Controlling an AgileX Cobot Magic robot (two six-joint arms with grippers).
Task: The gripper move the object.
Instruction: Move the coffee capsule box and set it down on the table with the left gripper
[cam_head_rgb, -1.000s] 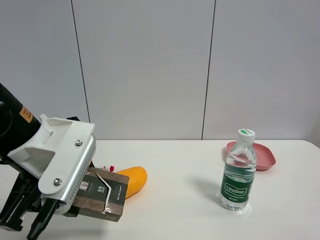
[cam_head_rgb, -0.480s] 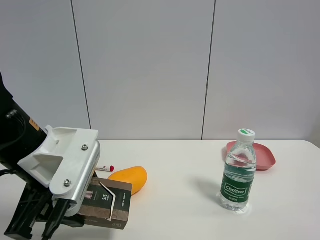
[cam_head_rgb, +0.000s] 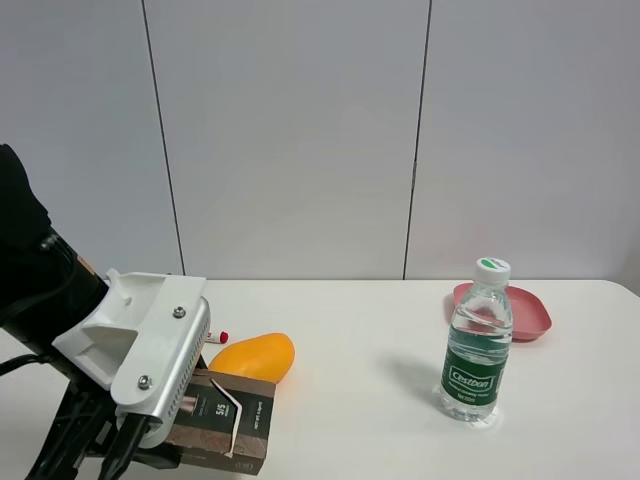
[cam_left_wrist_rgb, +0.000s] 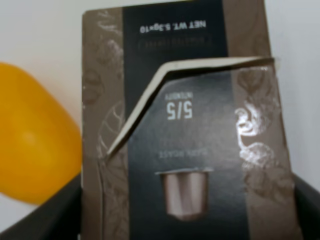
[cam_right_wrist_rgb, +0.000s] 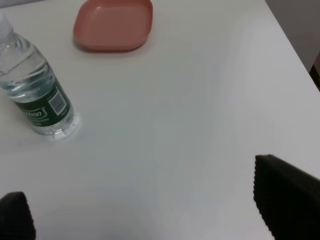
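Observation:
The object is a long cardboard box (cam_head_rgb: 226, 421) with brown sides and a black top with white drawings. It is at the front left, low over the table, just in front of the mango (cam_head_rgb: 256, 357). My left gripper (cam_head_rgb: 140, 452), under its white camera mount, is shut on the box's near end. In the left wrist view the box (cam_left_wrist_rgb: 185, 135) fills the frame between the black fingers (cam_left_wrist_rgb: 40, 222), with its torn flap lifted. I cannot tell whether it touches the table. My right gripper (cam_right_wrist_rgb: 150, 210) is open and empty over bare table.
An orange-yellow mango (cam_left_wrist_rgb: 35, 150) lies touching or just beside the box. A red-capped marker (cam_head_rgb: 217, 337) lies behind it. A water bottle (cam_head_rgb: 477, 345) stands at right, with a pink plate (cam_head_rgb: 522, 312) behind it. Both show in the right wrist view: bottle (cam_right_wrist_rgb: 35, 95), plate (cam_right_wrist_rgb: 112, 25).
My left arm has lowered and moved a little right and forward with the box in it. The box has come down a little beside the mango. Nothing else moved.

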